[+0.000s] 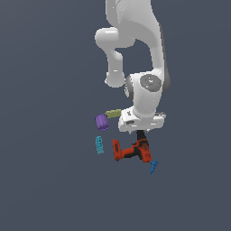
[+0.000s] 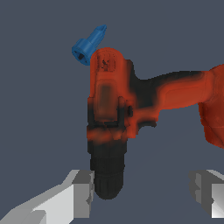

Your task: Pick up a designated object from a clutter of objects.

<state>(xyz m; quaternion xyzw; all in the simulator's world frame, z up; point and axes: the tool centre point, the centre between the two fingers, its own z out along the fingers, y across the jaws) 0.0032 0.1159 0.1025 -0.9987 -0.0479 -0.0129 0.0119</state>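
Exterior and wrist views of the single arm poised over the clutter. We found the drill (image 1: 131, 151) lying on its side on the dark floor directly beneath the gripper (image 1: 141, 134), with its battery base toward the exterior view's left and its motor body and chuck toward the exterior view's right. In the wrist view the gripper (image 2: 142, 188) stood spread, its two grey fingers (image 2: 83, 188) well apart and holding nothing; the black chuck of the drill (image 2: 109, 127) reached into the gap, close beside one finger and well clear of the other.

The relation we judged decisive was this offset. The body's long axis ran roughly along the camera's line through the gap, while the handle branched off sideways toward the battery base, which the frame edge cut off. We judged that the jaws straddled only the chuck end, off centre, so a closing move would call first for a shift toward the body or handle.

The blue screw-like piece (image 2: 89, 43) lay just beyond the rear of the drill; whether the two touched we could not tell. In the exterior view the purple cylinder (image 1: 102, 122), olive-yellow bar (image 1: 113, 113) and teal studded block (image 1: 99, 145) lay apart from the drill, toward that view's left. The hand there hid the fingertips, and the gap between fingers and drill could not be judged.
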